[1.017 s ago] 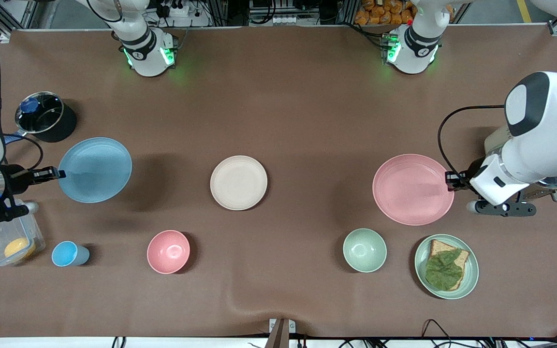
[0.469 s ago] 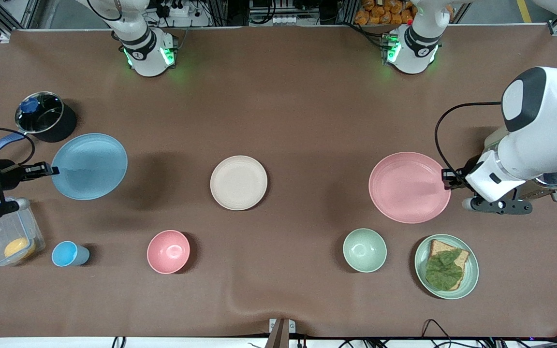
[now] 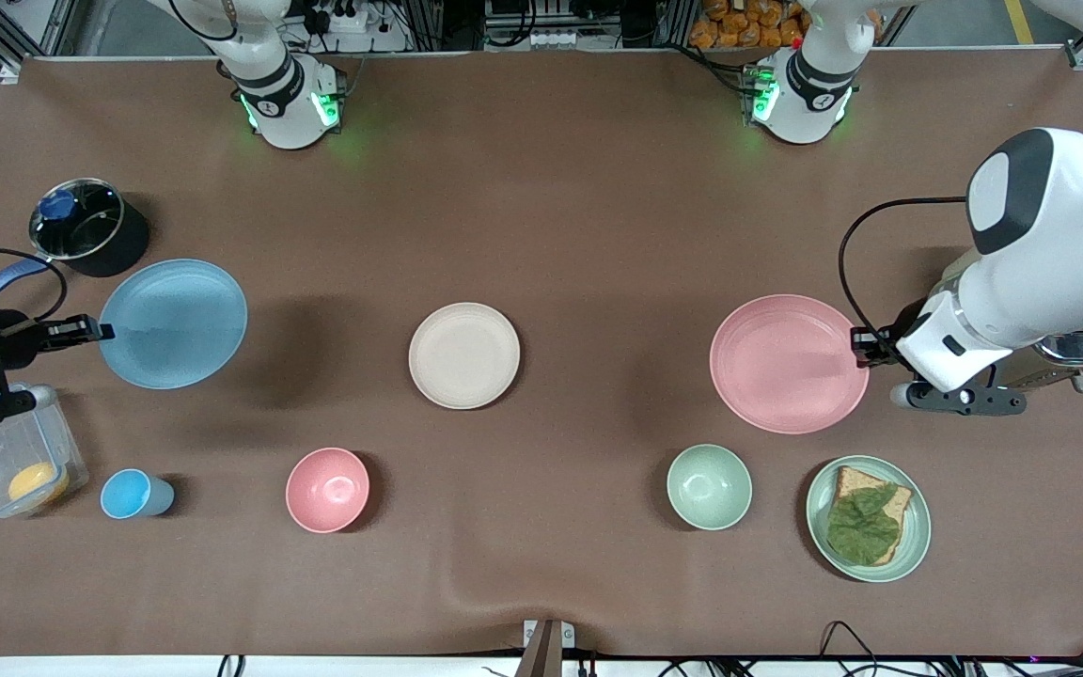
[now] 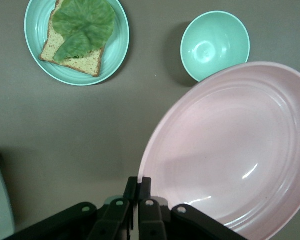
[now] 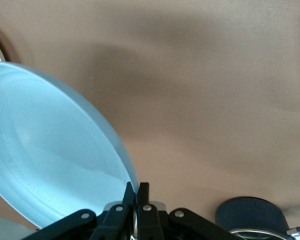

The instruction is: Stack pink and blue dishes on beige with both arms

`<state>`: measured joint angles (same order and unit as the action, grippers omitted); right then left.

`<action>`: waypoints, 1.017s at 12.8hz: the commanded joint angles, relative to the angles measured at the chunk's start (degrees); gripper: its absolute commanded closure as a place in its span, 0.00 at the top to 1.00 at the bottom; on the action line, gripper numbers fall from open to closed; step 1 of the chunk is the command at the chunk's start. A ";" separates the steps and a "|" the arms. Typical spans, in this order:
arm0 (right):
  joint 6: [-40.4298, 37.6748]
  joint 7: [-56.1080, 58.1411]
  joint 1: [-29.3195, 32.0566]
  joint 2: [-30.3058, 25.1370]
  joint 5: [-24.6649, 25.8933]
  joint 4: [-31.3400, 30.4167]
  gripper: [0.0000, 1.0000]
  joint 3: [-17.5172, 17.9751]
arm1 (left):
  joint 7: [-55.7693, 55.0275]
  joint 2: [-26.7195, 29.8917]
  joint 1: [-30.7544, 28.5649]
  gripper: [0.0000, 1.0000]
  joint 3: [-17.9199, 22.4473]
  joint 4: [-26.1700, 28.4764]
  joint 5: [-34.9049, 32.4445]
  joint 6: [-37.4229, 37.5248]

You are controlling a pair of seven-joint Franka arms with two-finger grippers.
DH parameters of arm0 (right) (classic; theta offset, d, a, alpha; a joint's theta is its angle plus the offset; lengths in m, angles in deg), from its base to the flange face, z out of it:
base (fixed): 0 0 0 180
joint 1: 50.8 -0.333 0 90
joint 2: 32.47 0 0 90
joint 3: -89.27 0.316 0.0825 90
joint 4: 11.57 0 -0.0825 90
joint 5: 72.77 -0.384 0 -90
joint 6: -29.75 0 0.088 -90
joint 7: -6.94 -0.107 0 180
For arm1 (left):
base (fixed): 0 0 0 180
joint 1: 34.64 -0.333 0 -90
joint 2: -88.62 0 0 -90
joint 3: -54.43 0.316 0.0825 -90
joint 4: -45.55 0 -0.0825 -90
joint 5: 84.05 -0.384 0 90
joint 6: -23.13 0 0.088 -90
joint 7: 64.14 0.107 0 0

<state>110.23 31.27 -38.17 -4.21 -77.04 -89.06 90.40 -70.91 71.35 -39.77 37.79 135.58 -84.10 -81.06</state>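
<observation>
Since half a second ago, the pink plate has slid a touch toward the table's middle with the left gripper; the blue plate has not shifted, after rising over the half second before that.

Left gripper: I see it pinched tight on the pink plate's rim at the edge toward the left arm's end of the table. In the left wrist view the fingers are pressed together on the rim of the pink plate, which tilts and hangs over the brown table, clear of it.

Right gripper: pinched on the blue plate's rim at the edge toward the right arm's end of the table. The right wrist view shows the fingers clamped on the rim of the blue plate, which is lifted and tilted, casting a shadow on the table.

Beige plate lies flat on the table at its middle, between the two held plates and well apart from both.

Nearer the front camera: blue cup, pink bowl, green bowl, green plate with bread and leaf. Near the right gripper: a clear container and a dark pot.
</observation>
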 commanded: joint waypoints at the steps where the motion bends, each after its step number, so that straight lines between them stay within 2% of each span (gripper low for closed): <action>1: -0.85 -0.34 0.29 -1.37 -0.83 -0.03 0.00 0.28 | -1.57 0.75 0.04 0.00 -0.68 -0.12 1.10 1.10; 6: -0.85 -0.07 0.64 -1.46 -1.53 -0.03 0.00 0.10 | -5.70 0.23 0.48 0.00 -2.61 -0.03 1.02 1.09; 13: -0.85 0.28 1.43 -1.46 -1.53 -0.03 0.00 0.01 | -6.32 0.05 0.57 0.00 -2.70 0.23 1.02 1.09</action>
<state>110.18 31.29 -37.53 -4.75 -77.62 -88.95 90.09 -76.56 71.11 -39.04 35.24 135.84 -84.10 -80.68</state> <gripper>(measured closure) 0.960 0.952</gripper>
